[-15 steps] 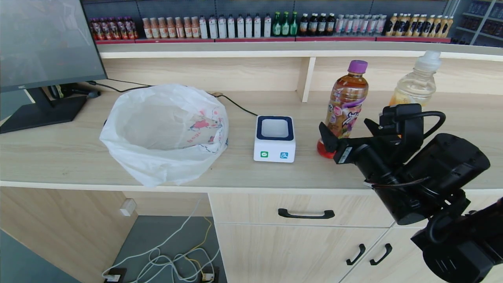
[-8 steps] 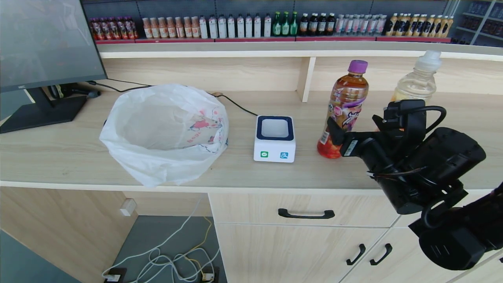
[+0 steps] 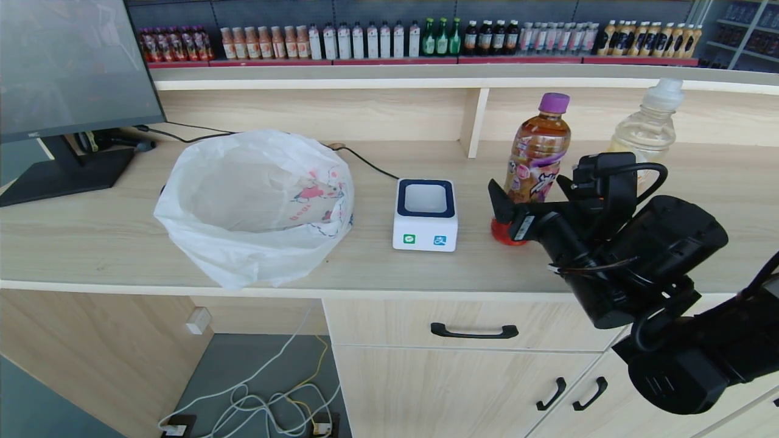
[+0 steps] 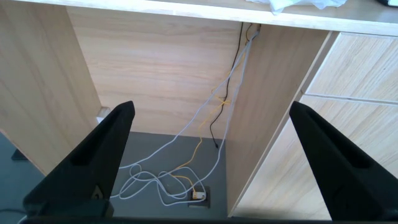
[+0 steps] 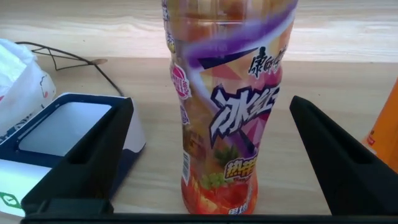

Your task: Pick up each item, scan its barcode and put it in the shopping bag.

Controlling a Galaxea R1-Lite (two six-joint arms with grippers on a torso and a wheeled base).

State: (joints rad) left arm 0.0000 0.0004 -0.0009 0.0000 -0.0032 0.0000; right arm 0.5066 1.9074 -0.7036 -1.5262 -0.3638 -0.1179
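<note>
Black fingers of my left gripper (image 4: pixel 211 106) hang spread wide with nothing between them, down below the counter (image 3: pixel 91 243) edge and over some cables (image 4: pixel 186 180). That arm is out of play.

Up on the counter, my right gripper (image 3: pixel 530 193) is also fully open and carries nothing. The bottle (image 5: pixel 230 106) stands upright between its fingers, roughly in the middle of the gap, and I see no contact on either side. Over the last second this gripper swung off to its right, then came back left and a touch further in, while the bottle stayed put. I read that as the line-up being corrected. The grasp is not set yet, moving further in around the bottle is the next step before closing, and nothing is scanned or bagged yet.

Just left of the gripper's left finger sits the scanner (image 3: pixel 425 214), window facing up, so the carry to it should be short. Further left again is the bag (image 3: pixel 258 204), mouth open. Beyond the gripper and to its right a clear bottle (image 3: pixel 648 131) waits for its turn, close enough that I would watch the right finger when closing.
</note>
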